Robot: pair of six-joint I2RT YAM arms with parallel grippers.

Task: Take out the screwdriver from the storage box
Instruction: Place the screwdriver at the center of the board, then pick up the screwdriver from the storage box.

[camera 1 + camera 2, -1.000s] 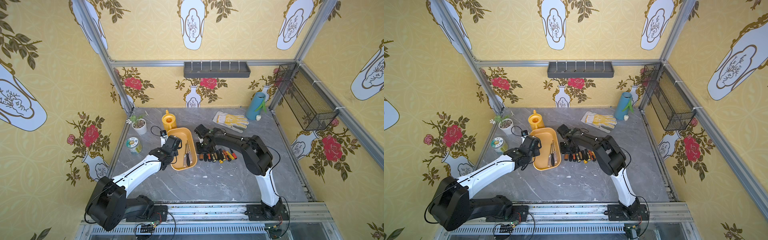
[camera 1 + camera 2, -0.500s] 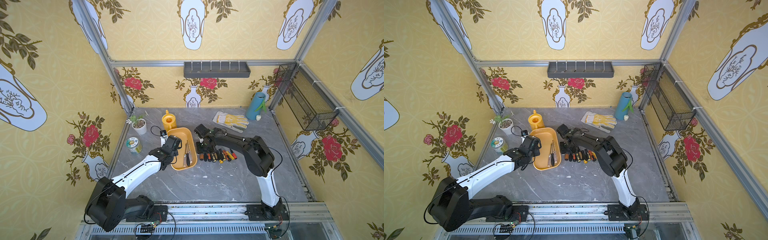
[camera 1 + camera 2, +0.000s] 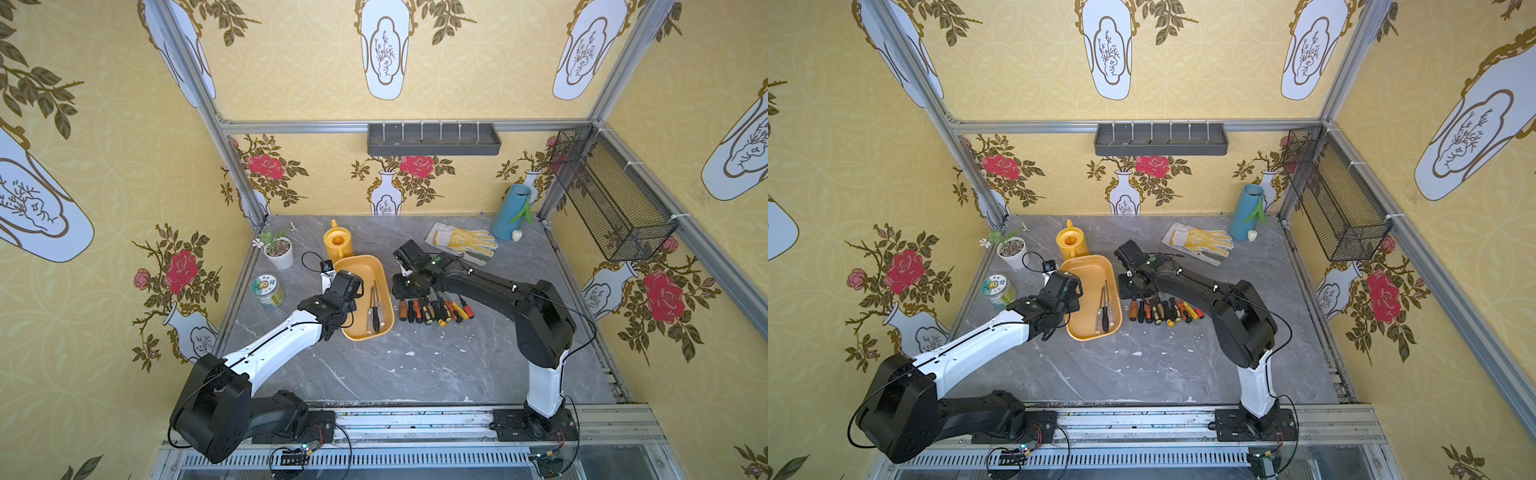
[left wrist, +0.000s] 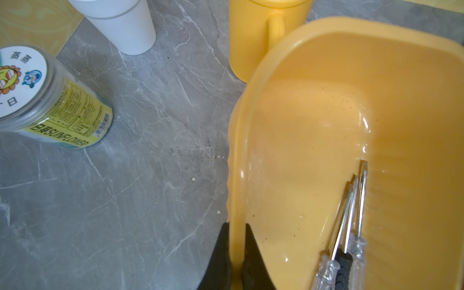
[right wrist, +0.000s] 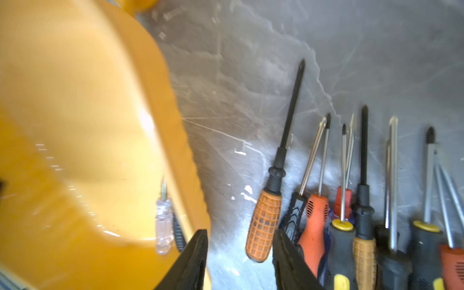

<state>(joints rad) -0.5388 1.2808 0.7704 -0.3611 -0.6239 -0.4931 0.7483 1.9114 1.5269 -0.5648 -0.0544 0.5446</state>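
Observation:
The storage box (image 3: 365, 270) (image 3: 1092, 270) is a yellow-orange tub on the grey table, seen in both top views. Three screwdrivers (image 3: 375, 309) (image 4: 351, 226) lie in its near end: two with clear handles and one with a black handle. My left gripper (image 4: 236, 251) (image 3: 344, 318) is shut on the box's left rim. My right gripper (image 5: 239, 236) (image 3: 401, 293) hangs open just right of the box. Below it, between its fingers, an orange-handled screwdriver (image 5: 263, 223) (image 3: 402, 309) lies on the table. It is the leftmost of a row of screwdrivers (image 3: 436, 309) (image 3: 1167, 311).
A yellow watering can (image 3: 338, 245) stands right behind the box. A potted plant (image 3: 277, 249) and a tin (image 3: 268, 291) are to the left. Work gloves (image 3: 463, 245) and a blue vase (image 3: 511, 212) sit at the back right. A mesh basket (image 3: 611, 195) hangs on the right wall.
The right gripper's jaws stand slightly wider and its arm has shifted a little. The left arm, the box and the screwdrivers have not moved.

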